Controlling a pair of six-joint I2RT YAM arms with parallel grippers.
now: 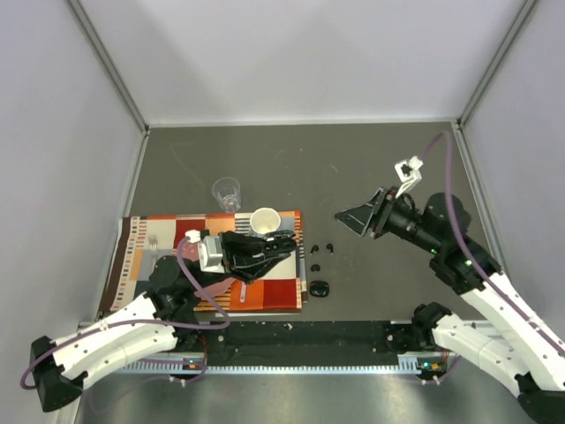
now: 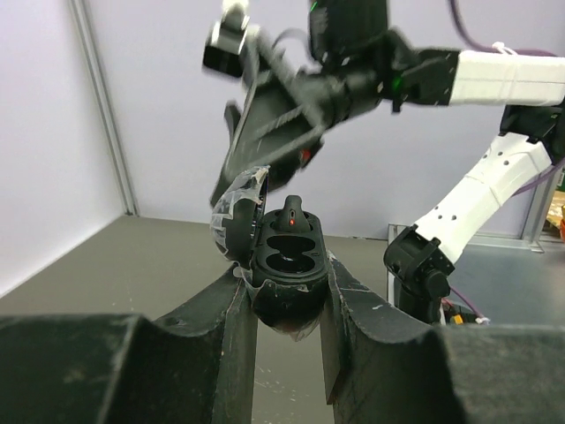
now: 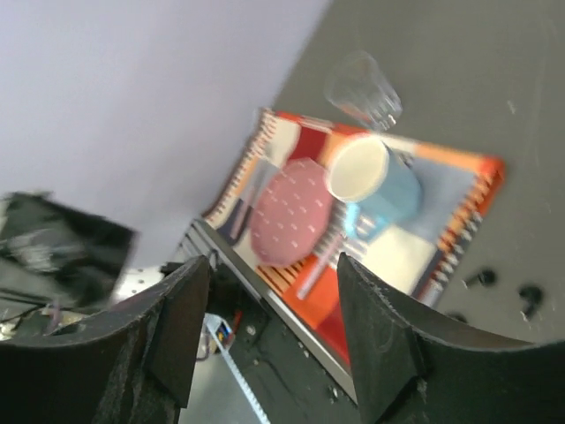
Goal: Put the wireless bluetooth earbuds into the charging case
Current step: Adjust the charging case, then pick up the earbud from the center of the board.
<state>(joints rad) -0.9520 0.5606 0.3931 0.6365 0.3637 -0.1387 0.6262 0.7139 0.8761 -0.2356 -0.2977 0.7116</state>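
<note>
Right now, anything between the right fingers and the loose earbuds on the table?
Nothing visible. The right fingers hang open over bare table right of the earbuds. A second case lies nearer the bases, off that line. The left fingers hold the open case over the mat, left of them.

White arm links (image 1: 115, 340), black joints (image 1: 415, 221), purple cables (image 1: 448, 177), black jaws.

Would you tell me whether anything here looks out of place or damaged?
The charging case held in the left gripper has crinkled clear tape on its open lid, like a makeshift repair. One earbud stands up at the case's back edge, red light showing, apparently seated. Three loose earbuds lie on the table beside the placemat.
</note>
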